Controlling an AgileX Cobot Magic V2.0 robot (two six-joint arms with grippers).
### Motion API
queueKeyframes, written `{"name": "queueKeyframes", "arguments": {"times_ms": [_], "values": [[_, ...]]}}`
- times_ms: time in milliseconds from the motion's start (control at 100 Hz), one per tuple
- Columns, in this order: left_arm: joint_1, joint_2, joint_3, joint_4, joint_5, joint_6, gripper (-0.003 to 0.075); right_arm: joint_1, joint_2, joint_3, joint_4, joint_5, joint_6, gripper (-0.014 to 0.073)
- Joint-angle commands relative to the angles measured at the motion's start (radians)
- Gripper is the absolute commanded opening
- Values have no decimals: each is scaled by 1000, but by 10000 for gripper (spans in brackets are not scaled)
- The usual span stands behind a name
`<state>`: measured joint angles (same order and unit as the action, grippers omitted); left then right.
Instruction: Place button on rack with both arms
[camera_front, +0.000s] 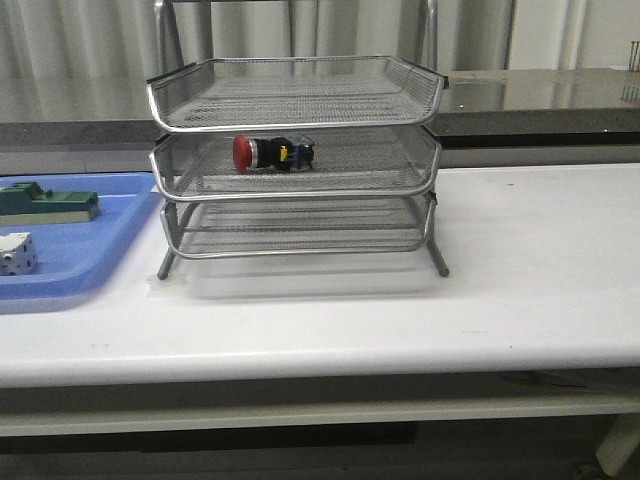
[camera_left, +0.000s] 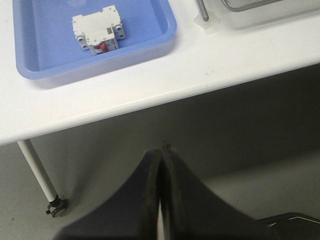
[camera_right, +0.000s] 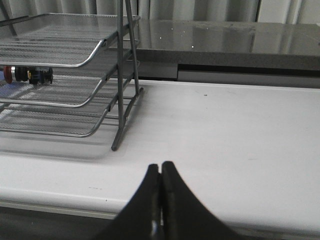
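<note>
Plainly, both end effectors (camera_left: 161, 155) (camera_right: 160, 170) fully closed, empty, touching nothing

Legible text: none in any view
Button (camera_front: 272, 152): no marking readable on the red cap or the black body; the blue and yellow end parts are too small to resolve
Rack (camera_front: 300, 190): bare wire mesh, no label or brand visible
White block (camera_left: 98, 34) in the blue tray (camera_left: 150, 47): small dark marks on its face, too blurred to read
Green block (camera_front: 45, 205): no print discernible
Worktop (camera_front: 530, 270): plain white surface, no sign or number
</note>
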<state>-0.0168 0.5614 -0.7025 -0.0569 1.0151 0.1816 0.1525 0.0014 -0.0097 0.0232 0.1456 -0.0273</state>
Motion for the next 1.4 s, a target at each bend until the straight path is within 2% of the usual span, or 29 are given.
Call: {"name": "queueKeyframes", "arguments": {"times_ms": [0, 380, 1390], "values": [[1, 3, -26, -11, -56, -11, -21, -7, -34, -4, -5, -89, 2, -61], [1, 3, -26, -11, -56, -11, -21, -83, -32, 19, -4, -81, 2, -61], [1, 3, -26, -11, -56, -11, -21, -83, -32, 19, -5, -81, 2, -61]]}}
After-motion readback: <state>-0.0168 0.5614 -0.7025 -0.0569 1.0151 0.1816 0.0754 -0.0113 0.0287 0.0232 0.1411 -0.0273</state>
